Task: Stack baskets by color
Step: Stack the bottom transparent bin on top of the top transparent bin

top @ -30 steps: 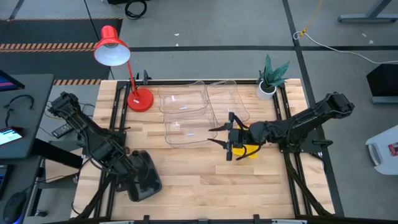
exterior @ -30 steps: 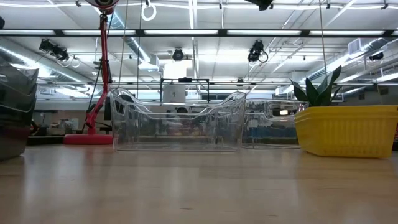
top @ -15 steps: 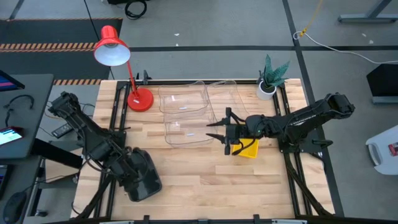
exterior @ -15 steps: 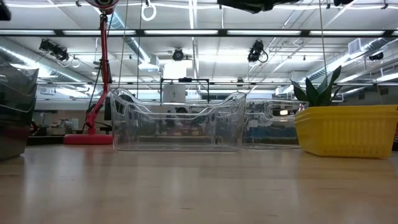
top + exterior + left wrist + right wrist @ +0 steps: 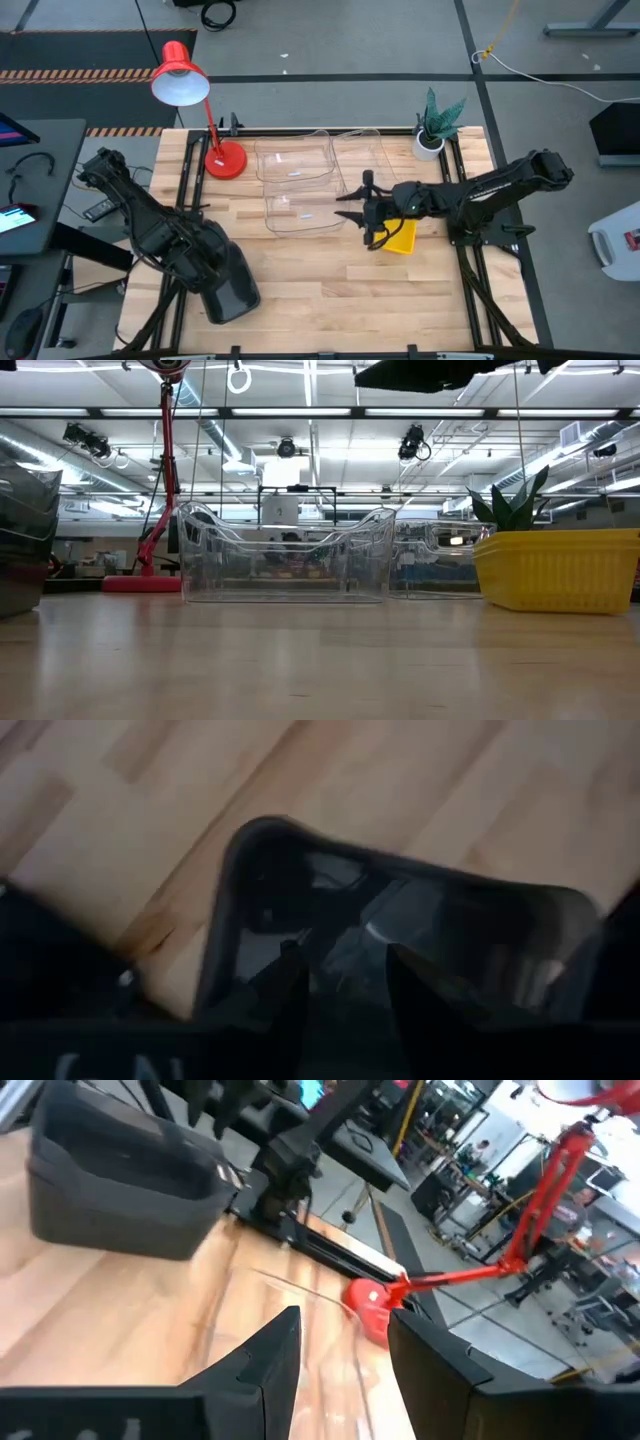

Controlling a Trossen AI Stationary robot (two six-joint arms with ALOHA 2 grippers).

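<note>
The dark grey baskets (image 5: 228,283) sat stacked at the table's front left, with the left gripper (image 5: 340,982) poised over their rim, fingers parted and grasping nothing. The right gripper (image 5: 362,210) hovered open and empty between the clear baskets (image 5: 298,186) and yellow basket (image 5: 401,238).

Looking down into dark grey basket (image 5: 420,935) resting on wooden counter (image 5: 180,800). Rounded rim and glossy interior visible. Left end effector (image 5: 340,985) fingers (image 5: 290,990) spread apart, tips above basket opening. Grip on wall: cannot tell.
</note>
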